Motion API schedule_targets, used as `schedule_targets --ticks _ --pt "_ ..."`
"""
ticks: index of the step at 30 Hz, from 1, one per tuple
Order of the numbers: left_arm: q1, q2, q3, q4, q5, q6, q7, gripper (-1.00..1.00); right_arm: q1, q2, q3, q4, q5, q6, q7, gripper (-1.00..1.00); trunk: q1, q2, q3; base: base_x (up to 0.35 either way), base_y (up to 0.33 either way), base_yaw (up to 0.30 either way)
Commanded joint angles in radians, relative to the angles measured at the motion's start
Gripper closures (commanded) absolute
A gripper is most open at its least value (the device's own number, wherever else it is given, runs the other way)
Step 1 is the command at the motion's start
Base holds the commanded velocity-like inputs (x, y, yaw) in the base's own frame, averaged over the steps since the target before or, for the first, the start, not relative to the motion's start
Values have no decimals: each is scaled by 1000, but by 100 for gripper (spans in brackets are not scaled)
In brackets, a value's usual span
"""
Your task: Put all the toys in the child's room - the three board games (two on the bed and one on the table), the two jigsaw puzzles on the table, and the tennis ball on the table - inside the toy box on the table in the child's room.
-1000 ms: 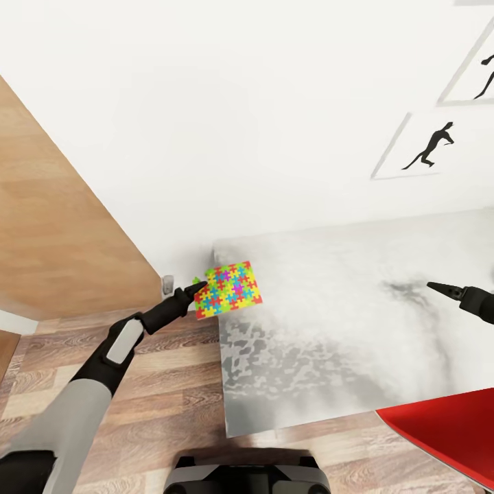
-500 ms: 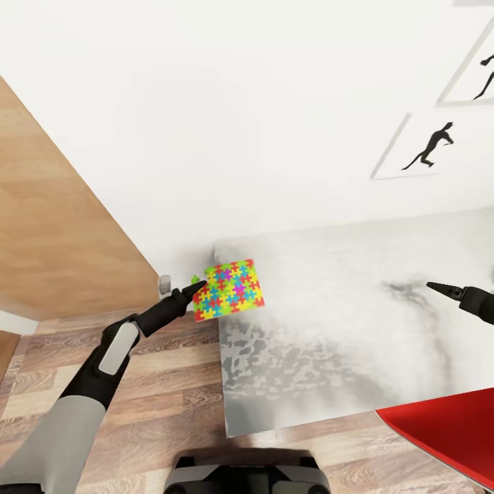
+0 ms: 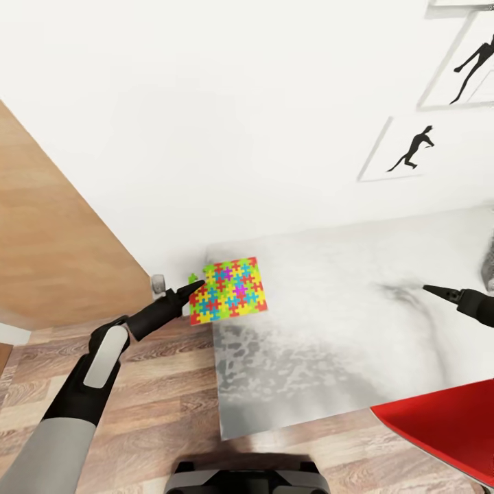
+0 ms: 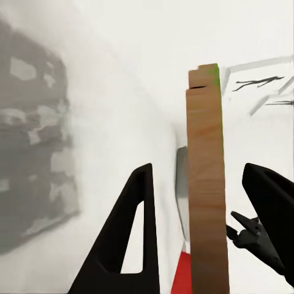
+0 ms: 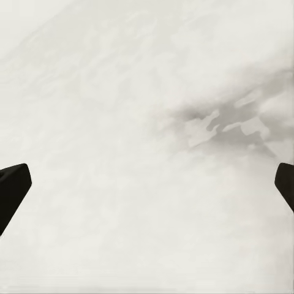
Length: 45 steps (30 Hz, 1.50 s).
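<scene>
A jigsaw puzzle (image 3: pixel 230 289), a thin square of bright interlocking pieces, hangs tilted over the left corner of the pale marbled table (image 3: pixel 329 336). My left gripper (image 3: pixel 195 286) is shut on its left edge. In the left wrist view the jigsaw puzzle (image 4: pixel 207 184) stands edge-on as a brown strip between the two black fingers (image 4: pixel 138 220). My right gripper (image 3: pixel 431 290) hovers over the right part of the table. In the right wrist view the right gripper (image 5: pixel 147 184) is open, with bare marbled tabletop between its tips. The toy box, board games and tennis ball are out of view.
A white wall with black baseball-player posters (image 3: pixel 412 147) rises behind the table. A wooden panel (image 3: pixel 55 240) stands at the left over wood-plank floor (image 3: pixel 151 405). A red object (image 3: pixel 446 425) juts in at the lower right. A grey shape (image 3: pixel 488 264) touches the right edge.
The head view has shifted a little, so the posters sit further left. My left arm has moved slightly with the puzzle still in its grip. The right gripper holds its place.
</scene>
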Motion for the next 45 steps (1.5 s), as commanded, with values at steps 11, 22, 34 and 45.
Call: schedule_targets --ticks 11,22,34,45 --pt "29 -32 1 -106 4 30 67 100 30 -1 -9 1 13 12 164 -100 1 -2 3 0 0 -28" --pt "38 -44 7 -141 67 94 87 100 47 -1 -5 0 14 15 209 -100 1 -2 8 0 0 -3" --pt "96 -47 5 -346 146 113 240 100 49 -10 -7 0 14 16 262 -100 1 -2 25 0 0 -51" --pt "127 -45 -2 -403 177 141 330 100 52 -18 -71 0 14 31 354 -100 1 -2 43 0 0 -83"
